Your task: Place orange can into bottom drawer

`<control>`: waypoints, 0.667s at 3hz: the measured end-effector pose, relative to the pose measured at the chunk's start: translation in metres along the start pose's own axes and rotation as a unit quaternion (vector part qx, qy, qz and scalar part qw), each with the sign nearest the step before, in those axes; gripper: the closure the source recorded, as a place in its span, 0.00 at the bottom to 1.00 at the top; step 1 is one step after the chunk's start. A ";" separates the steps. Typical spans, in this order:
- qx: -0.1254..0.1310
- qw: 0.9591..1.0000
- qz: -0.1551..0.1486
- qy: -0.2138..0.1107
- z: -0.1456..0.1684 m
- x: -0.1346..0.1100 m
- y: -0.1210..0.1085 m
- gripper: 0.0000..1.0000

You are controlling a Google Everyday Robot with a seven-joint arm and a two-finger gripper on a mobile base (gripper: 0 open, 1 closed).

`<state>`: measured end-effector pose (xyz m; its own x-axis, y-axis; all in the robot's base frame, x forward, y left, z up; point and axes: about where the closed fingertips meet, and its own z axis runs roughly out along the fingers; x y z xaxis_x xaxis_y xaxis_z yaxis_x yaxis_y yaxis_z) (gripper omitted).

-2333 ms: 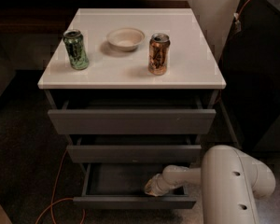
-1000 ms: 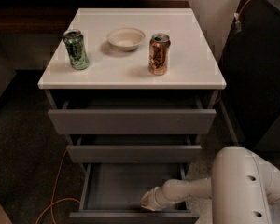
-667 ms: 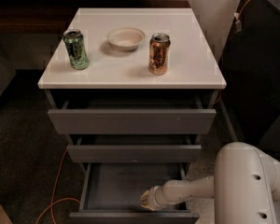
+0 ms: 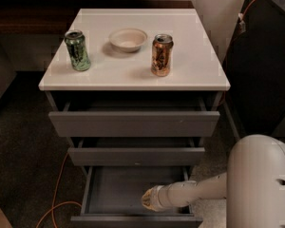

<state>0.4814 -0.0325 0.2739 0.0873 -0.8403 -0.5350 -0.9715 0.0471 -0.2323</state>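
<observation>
The orange can (image 4: 161, 55) stands upright on the white cabinet top (image 4: 199, 70), right of centre. Below it, the bottom drawer (image 4: 128, 189) is pulled far out, showing its dark grey interior with nothing lying in it that I can see. My gripper (image 4: 147, 199) reaches in from the lower right on a pale arm and sits low inside that drawer, near its front right part. It is far below the can and holds nothing that shows.
A green can (image 4: 77, 50) stands at the left of the top, and a shallow white bowl (image 4: 128, 39) sits between the two cans. The two upper drawers (image 4: 133, 123) are slightly out. An orange cable (image 4: 57, 198) lies on the dark floor at the left.
The bottom drawer has come further out toward the camera, with my gripper and arm drawing back along with it. The cans and the bowl have not moved.
</observation>
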 end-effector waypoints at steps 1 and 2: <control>0.010 1.000 -0.025 -0.003 -0.026 -0.022 -0.004 0.15; 0.019 0.999 -0.050 -0.007 -0.062 -0.051 -0.005 0.00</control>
<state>0.4680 -0.0233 0.3531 0.1876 -0.8337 -0.5194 -0.9487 -0.0167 -0.3159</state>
